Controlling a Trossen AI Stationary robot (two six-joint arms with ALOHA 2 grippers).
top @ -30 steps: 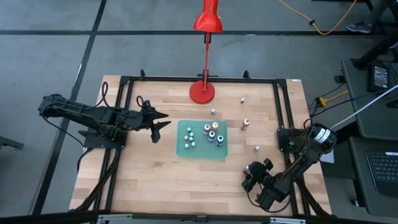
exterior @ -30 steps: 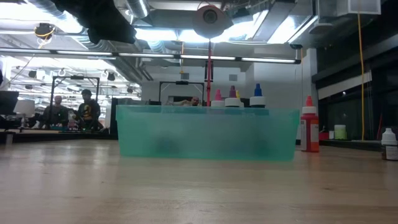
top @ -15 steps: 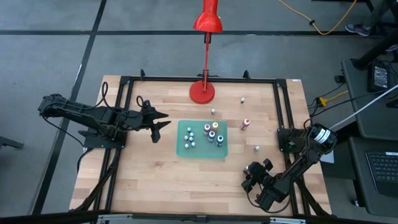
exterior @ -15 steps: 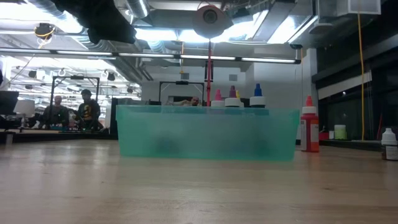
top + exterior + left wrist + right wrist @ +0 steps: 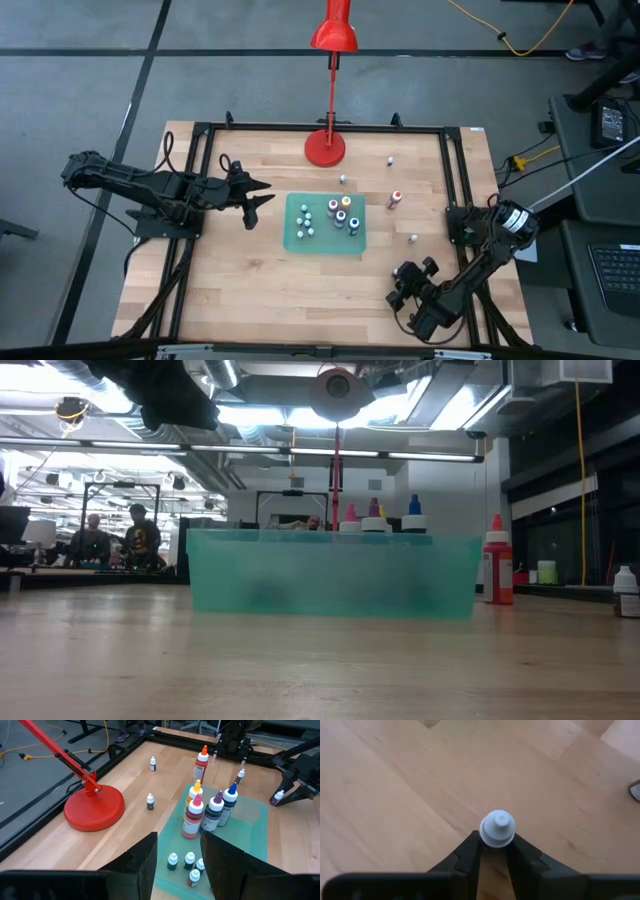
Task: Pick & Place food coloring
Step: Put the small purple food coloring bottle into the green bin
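Food coloring in tray [image 5: 296,243]: about 10 bottles [image 5: 340,215] — done.
Left on worktop [image 5: 250,290]: 4 loose bottles [image 5: 395,199].
Right tool [image 5: 493,854]: narrow, gripping a white-capped bottle [image 5: 497,828] near the front right corner.
Left tool [image 5: 262,199]: half open, empty, beside the tray.

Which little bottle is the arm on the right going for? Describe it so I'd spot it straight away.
Start at the green tray mid-table, then look toward the table's near right corner, where the right gripper sits low over bare wood. Between its dark fingers stands a tiny white-capped bottle. Unlike the bottles in the tray or the loose ones by the red lamp, it stands alone, pinched at the cap.
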